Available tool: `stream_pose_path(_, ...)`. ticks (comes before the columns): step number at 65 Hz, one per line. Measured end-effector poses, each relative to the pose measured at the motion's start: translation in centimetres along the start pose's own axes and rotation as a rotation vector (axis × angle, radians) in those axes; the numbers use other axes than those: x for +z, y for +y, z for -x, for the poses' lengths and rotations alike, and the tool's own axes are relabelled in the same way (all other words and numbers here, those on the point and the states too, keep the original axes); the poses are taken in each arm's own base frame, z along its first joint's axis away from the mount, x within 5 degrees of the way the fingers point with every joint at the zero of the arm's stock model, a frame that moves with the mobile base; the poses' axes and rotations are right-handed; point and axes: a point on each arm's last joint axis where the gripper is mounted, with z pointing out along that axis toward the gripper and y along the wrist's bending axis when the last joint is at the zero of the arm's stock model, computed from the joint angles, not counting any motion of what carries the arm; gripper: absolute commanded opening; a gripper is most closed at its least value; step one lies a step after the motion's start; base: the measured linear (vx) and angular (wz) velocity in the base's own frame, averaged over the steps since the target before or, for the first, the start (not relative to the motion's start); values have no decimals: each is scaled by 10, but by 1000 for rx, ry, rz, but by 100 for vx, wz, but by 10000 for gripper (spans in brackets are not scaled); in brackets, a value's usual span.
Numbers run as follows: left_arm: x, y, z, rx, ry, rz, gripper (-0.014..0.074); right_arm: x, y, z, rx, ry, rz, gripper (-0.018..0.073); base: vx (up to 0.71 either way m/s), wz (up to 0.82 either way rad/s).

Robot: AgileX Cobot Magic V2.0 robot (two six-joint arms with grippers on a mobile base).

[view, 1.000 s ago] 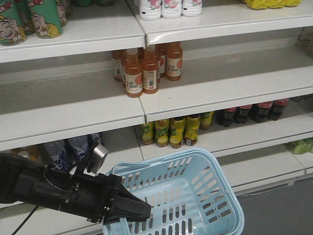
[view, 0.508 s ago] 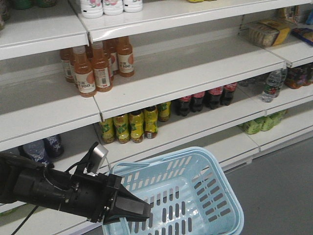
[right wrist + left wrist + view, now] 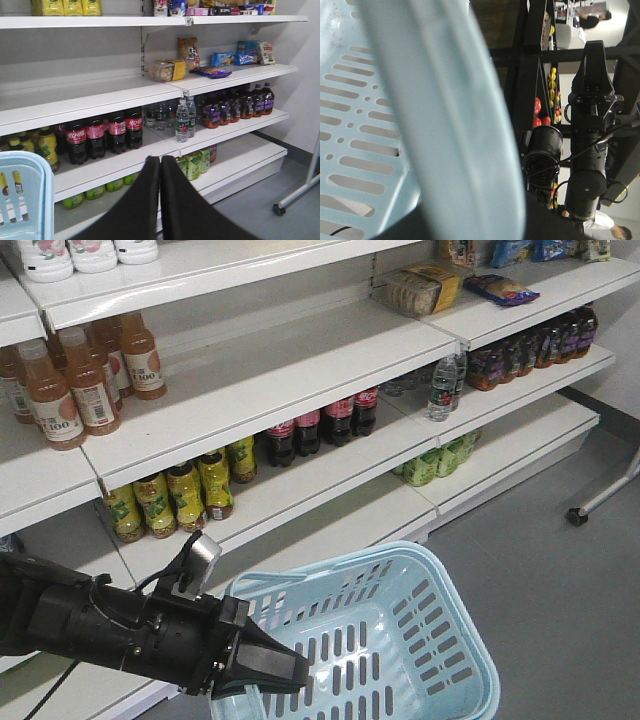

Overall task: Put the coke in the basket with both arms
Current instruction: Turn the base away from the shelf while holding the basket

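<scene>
Black and pointed, the left pincer [image 3: 288,672] sits at the near-left corner of the basket [image 3: 450,635]. Its fingers are drawn close on the pale blue rim, and we read it as clamped there. The basket's open well spreads away beyond the tips and to their right. From the left wrist view, a blurred pale blue bar of the basket fills the space just ahead of this pincer, with slotted plastic beside it. Behind the tips the left arm [image 3: 90,625] runs back out of the picture, and a small silver disc [image 3: 203,552] is tilted just above it.

The right pincer [image 3: 160,160] has its 2 fingers pressed together with nothing between them. Left of it and lower, a corner of the basket shows. Above and left of its tips stand 4 dark cola bottles [image 3: 100,134] with red labels on a white shelf [image 3: 110,172]. Just beyond the tips stand clear water bottles [image 3: 183,120]. The coke stands on the white shelf.
</scene>
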Motion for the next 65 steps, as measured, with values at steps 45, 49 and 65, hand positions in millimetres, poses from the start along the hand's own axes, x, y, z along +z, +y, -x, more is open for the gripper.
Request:
stream_pose_path(45,0,0,0,1,0,0,-8,0,0,0,0,0,0,-10,-4,-27)
stream_pose_path(49,0,0,0,1,0,0,-8,0,0,0,0,0,0,-10,-2,-35)
stream_pose_path(65,0,0,0,1,0,0,-7,0,0,0,0,0,0,-10,-2,-37)
